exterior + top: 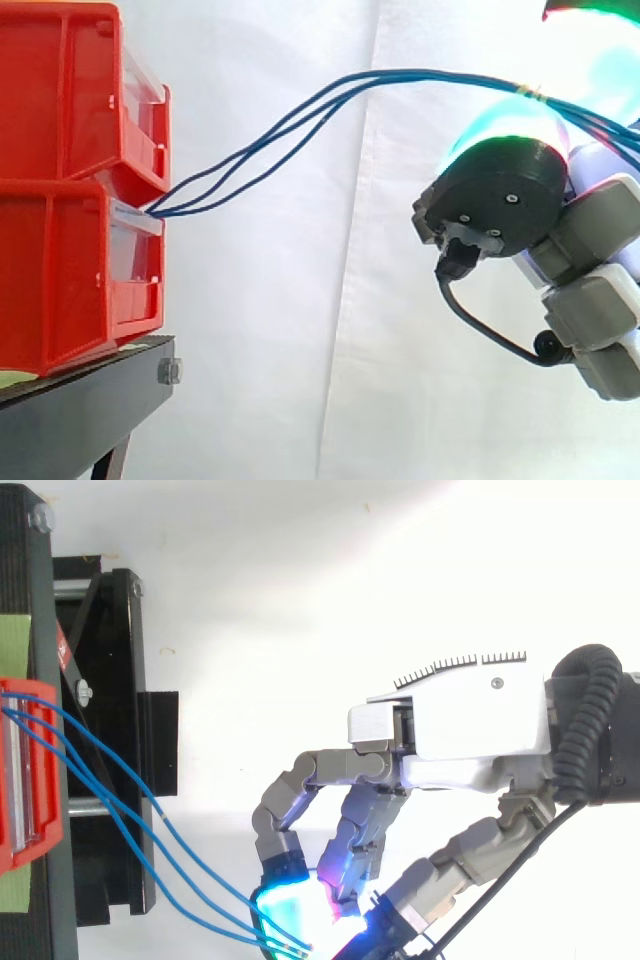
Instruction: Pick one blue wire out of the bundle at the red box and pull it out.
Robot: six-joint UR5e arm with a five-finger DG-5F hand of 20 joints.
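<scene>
From above I see the hand (450, 730) curled, its glowing pads (285, 905) pinching thin blue wires (420, 73). The side view shows them arcing from the ribbed red box (60, 270).

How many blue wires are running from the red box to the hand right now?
3 blue wires. All leave the lower red box, fan apart mid-air, then come together in the hand's fingers. Others may be hidden behind the hand.
</scene>
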